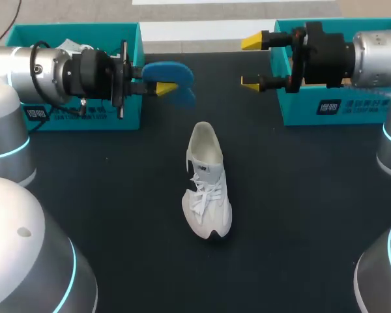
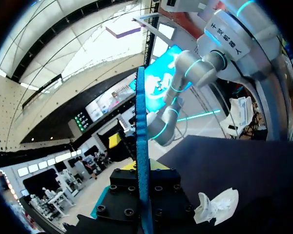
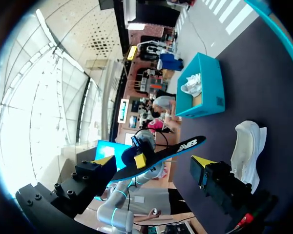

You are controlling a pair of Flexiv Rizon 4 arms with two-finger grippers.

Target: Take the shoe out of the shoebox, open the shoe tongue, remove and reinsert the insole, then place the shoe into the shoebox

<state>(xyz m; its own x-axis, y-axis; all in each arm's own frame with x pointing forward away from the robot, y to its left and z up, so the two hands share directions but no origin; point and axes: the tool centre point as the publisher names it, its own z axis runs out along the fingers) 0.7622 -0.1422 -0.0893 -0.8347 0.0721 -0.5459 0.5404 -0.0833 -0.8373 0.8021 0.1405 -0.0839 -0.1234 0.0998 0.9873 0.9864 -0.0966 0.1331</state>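
**Insole out, sneaker waiting**

Clamps the blue insole [image 1: 173,77] in the left gripper [image 1: 161,86], aloft beside the left teal shoebox [image 1: 85,124], clear for reinsertion. Holds the right gripper [image 1: 251,62] spread wide opposite, probably ready to assist. Rests the white sneaker [image 1: 206,186] mid-tabletop [image 1: 300,208], between both.

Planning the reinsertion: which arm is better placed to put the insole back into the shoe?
Left: the left hand holds the blue insole near the white shoe; the right hand is open, empty.
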